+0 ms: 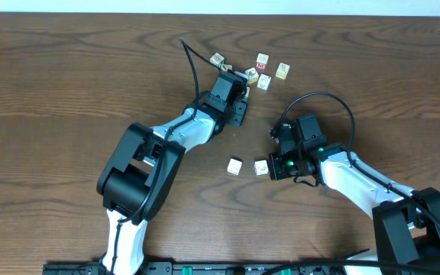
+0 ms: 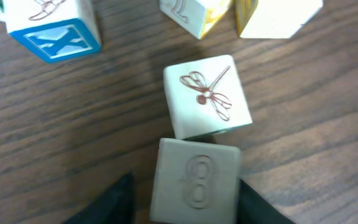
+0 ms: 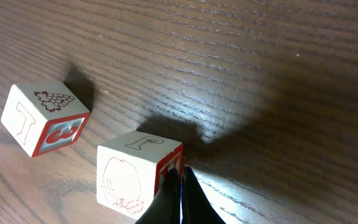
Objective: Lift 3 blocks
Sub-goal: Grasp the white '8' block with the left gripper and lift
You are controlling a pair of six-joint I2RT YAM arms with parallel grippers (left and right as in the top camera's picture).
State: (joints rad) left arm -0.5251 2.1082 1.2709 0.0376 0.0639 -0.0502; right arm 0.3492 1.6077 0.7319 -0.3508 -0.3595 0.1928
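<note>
left gripper (image 2: 188, 202) part-open astride cream wooden 8-embossed cube (image 2: 196, 180), gap one side | dragonfly cube (image 2: 207, 96) just beside it, square-edged | right gripper (image 3: 180, 186) pinched shut, empty

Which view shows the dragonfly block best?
Left wrist. The dragonfly block sits mid-frame with its print sharp, just beyond the 8 block. Overhead shows only tiny cubes in the cluster at the top, and I can't tell which one it is. The right wrist view doesn't show it.
</note>
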